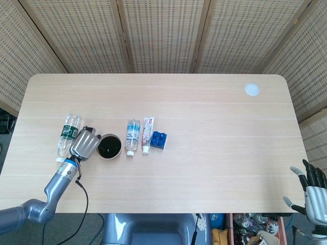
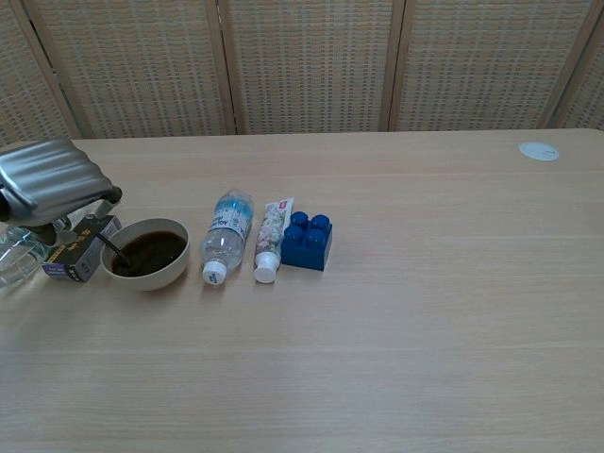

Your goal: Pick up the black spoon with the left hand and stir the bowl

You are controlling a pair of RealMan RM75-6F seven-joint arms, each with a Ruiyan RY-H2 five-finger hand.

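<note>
Beside the bowl [image 2: 146, 253], the left hand [image 2: 47, 181] has let go of the black spoon [image 2: 111, 246].

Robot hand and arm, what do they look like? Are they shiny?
Yes! The left robot hand has a shiny silver ribbed back. Its arm is smooth grey metal with a blue ring at the wrist and a thin black cable. The right robot hand has dark fingers on a pale grey palm.

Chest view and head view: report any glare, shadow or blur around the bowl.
Chest view: the left hand shows bright highlights on its metal back; the bowl casts only a soft, faint shadow; the spoon is sharp. Head view: even light; bowl contents read plain black.
</note>
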